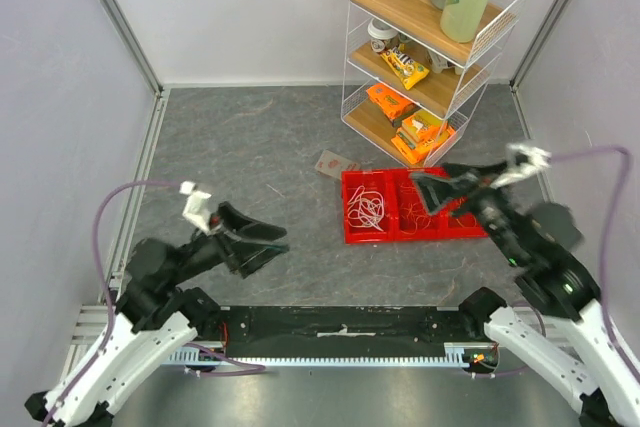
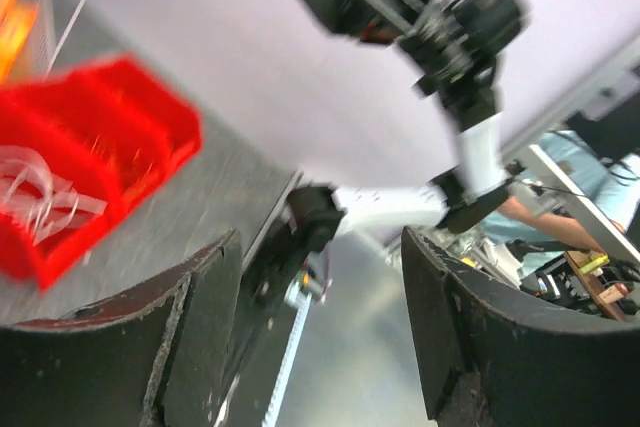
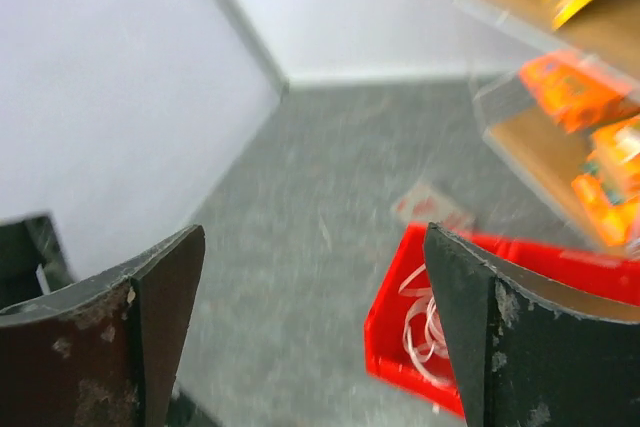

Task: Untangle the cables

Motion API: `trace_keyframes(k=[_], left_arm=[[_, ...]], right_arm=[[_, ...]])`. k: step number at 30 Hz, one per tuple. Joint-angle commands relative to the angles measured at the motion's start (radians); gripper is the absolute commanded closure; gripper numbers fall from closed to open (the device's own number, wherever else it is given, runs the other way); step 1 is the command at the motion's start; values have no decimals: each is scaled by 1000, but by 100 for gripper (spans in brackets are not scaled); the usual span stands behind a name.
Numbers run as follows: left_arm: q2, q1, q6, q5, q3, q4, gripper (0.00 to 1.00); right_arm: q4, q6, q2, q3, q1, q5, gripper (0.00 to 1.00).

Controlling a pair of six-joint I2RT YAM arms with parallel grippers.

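The cables lie in a red tray [image 1: 349,233] right of centre: white loops [image 1: 366,209] in its left part, orange and yellow loops [image 1: 420,215] in its right part. The white loops also show in the left wrist view [image 2: 35,192] and the right wrist view [image 3: 425,322]. My left gripper [image 1: 270,239] is open and empty, raised at the near left, well clear of the tray. My right gripper [image 1: 435,187] is open and empty, hovering over the tray's right part.
A white wire shelf [image 1: 430,47] with bottles and snack packets stands just behind the tray. A small flat packet [image 1: 335,164] lies on the grey floor by the tray's far left corner. White walls close the sides and back.
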Motion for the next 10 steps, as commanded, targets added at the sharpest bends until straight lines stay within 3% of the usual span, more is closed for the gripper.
trace_keyframes(k=[1,5,10], left_arm=[[-201,-2,26,6,-57,286,30],[-356,0,86,-57,-74,331,29],[-399,0,135,-43,-41,377,28]], right_arm=[[-48,-11,-217,30,-1,338,2],[0,-2,-440,-42,-1,482,2],[63,-25,-557,-65,0,521,2]])
